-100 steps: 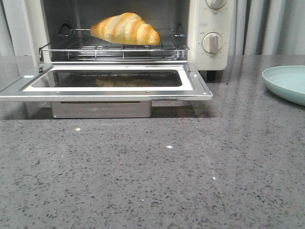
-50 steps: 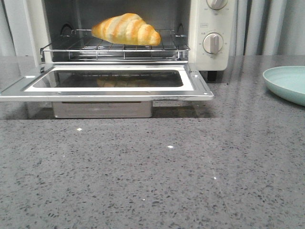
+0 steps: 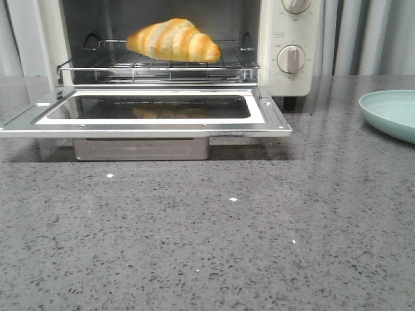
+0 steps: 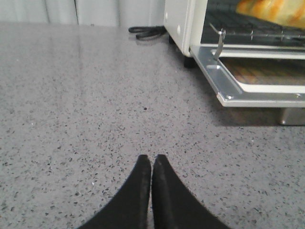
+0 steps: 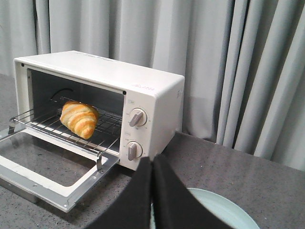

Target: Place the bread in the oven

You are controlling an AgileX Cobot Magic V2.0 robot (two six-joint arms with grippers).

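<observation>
We see the glossy golden-orange croissant-shaped bread point(image 3: 174, 40) lying on the wire rack point(image 3: 155, 65) inside the cream-white countertop toaster oven point(image 3: 290, 39), whose glass-windowed door point(image 3: 149, 111) hangs open and level over the grey speckled stone bench point(image 3: 214, 233). Our left tool point(image 4: 152, 164) has its black fingers pressed together, empty, above bare bench. Our right tool point(image 5: 152, 167) is likewise pinched closed, empty, above a pale green plate point(image 5: 224, 210)

Soft, even overhead light; faint glints on the speckled countertop point(image 3: 227, 246); sharp focus throughout.
</observation>
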